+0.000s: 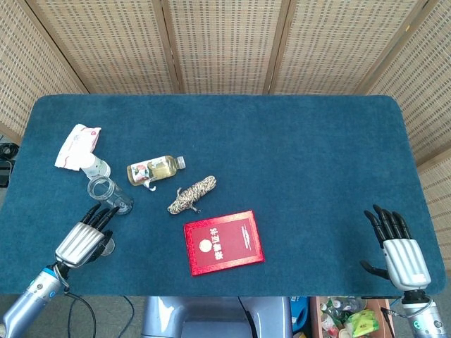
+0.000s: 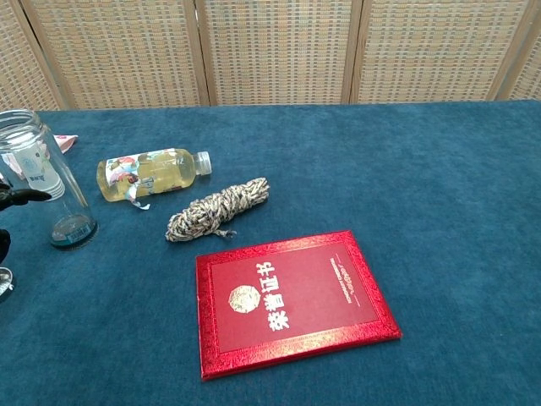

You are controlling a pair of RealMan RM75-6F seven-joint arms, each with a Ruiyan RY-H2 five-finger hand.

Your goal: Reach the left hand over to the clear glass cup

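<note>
The clear glass cup stands upright near the table's left side. My left hand lies just in front of it, fingers spread and pointing at the cup, tips close to its base. In the chest view only dark fingertips show at the left edge, in front of the cup's wall; whether they touch it I cannot tell. My left hand holds a small round silver thing. My right hand rests open at the front right corner of the table, far from the cup.
A small bottle of yellow drink lies beside the cup, with a coil of rope and a red certificate book to its right. A white packet lies behind the cup. The blue table stands before wicker screens.
</note>
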